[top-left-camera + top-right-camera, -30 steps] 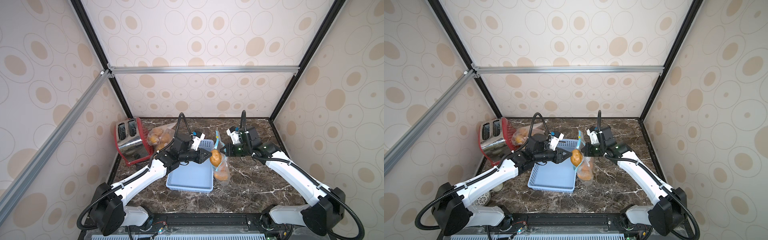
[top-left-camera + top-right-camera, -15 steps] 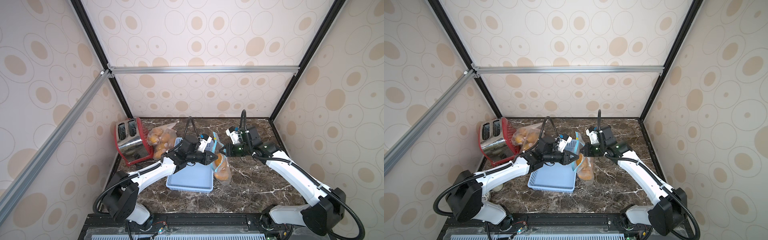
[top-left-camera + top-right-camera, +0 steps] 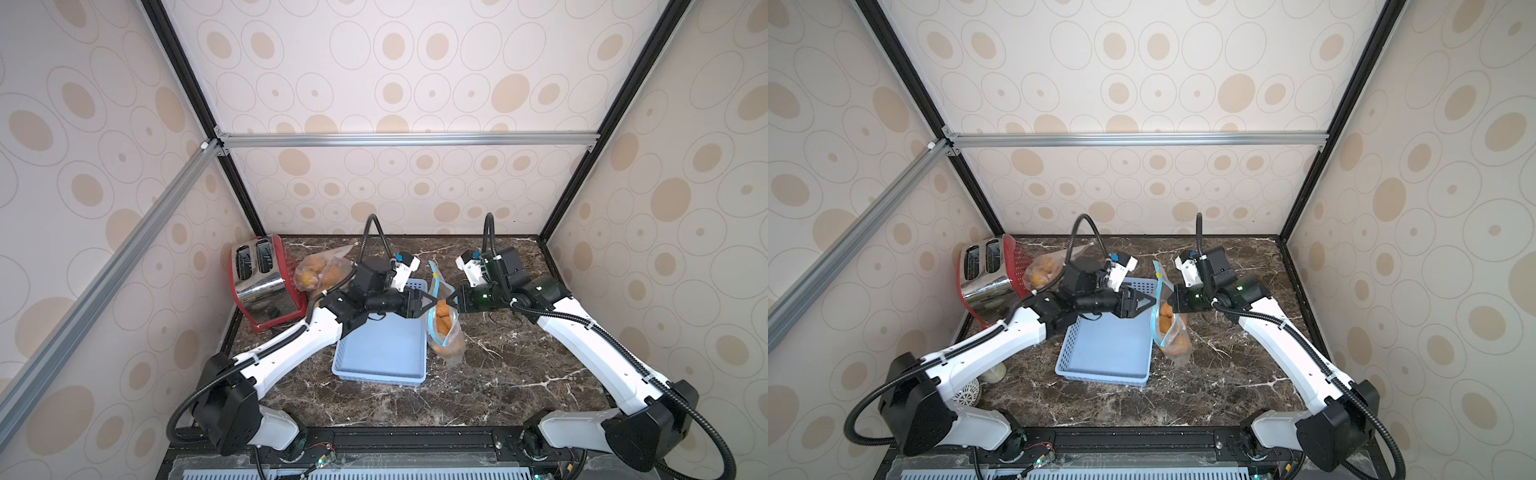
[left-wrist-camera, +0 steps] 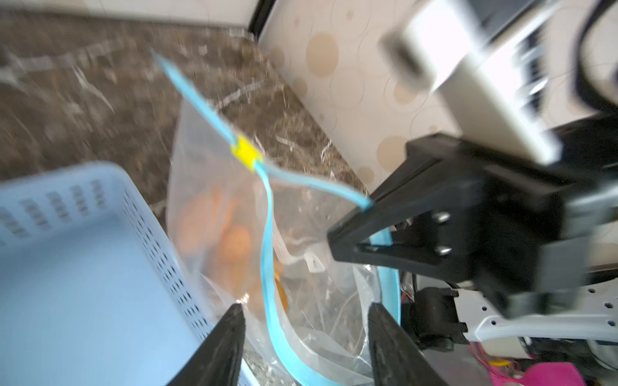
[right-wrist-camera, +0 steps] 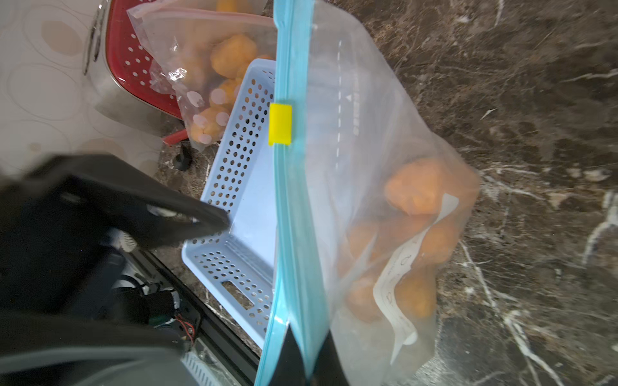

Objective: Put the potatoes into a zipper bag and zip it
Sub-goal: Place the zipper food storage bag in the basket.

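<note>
clear plastic zipper bag (image 3: 449,338) hangs just off the right side of the blue basket (image 3: 380,353), bottom resting on the marble table (image 3: 519,374), with a few orange potatoes (image 5: 418,187) sitting low inside it. the right gripper (image 5: 309,354) is pinched tight on the bag's blue zip strip (image 5: 287,234) and holds that end up. the left gripper (image 4: 306,307) is right at the bag mouth, fingers spread wide with nothing between them.

in the left wrist view the strip splits into two tracks on the near side of the yellow slider (image 4: 245,154), so the mouth is open from there on. no loose potatoes show in the basket. the only others i can see are in a second bag (image 3: 322,272) beside the red toaster (image 3: 266,282).

my read is that we're at the tail of the filling step, or between filling and zipping. if more need to go in, the left arm has to fetch them from that second bag. otherwise it needs to close on the little slider and drag it along toward the pinched end while the right side keeps the strip taut. the slider is small and the plastic is floppy, so lining up will be fiddly.
</note>
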